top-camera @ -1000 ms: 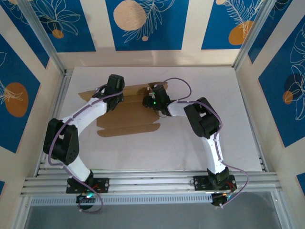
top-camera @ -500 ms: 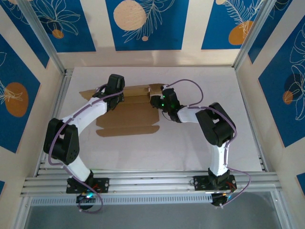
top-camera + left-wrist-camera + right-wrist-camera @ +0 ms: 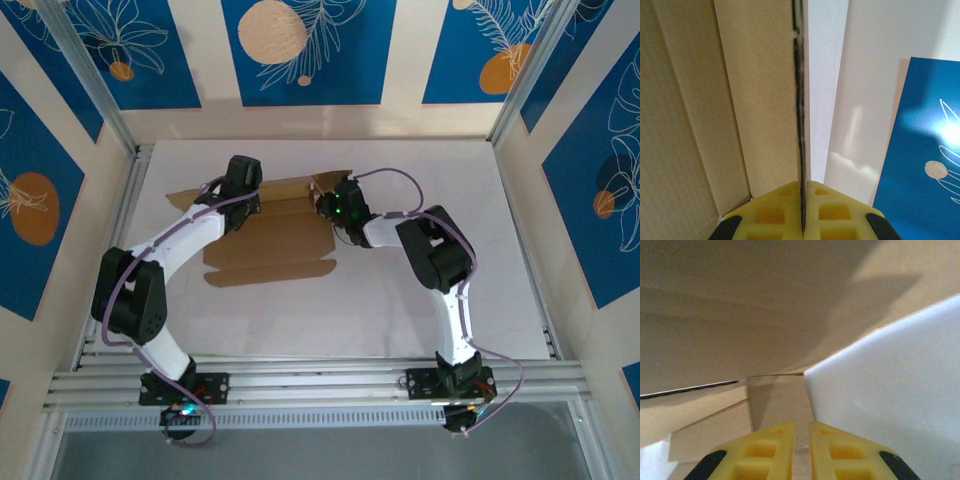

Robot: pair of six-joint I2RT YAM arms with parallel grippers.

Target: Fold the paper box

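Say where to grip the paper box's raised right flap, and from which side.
Pinch the right flap by its free top edge, coming from the right, jaws straddling the sheet. It looks tilted up off the table, leaving that edge exposed; the left gripper clamps the far panel likewise.

Overhead view plus two wrist close-ups.
Top camera looks down from behind; wrist cameras sit close against the same paper box (image 3: 265, 245).
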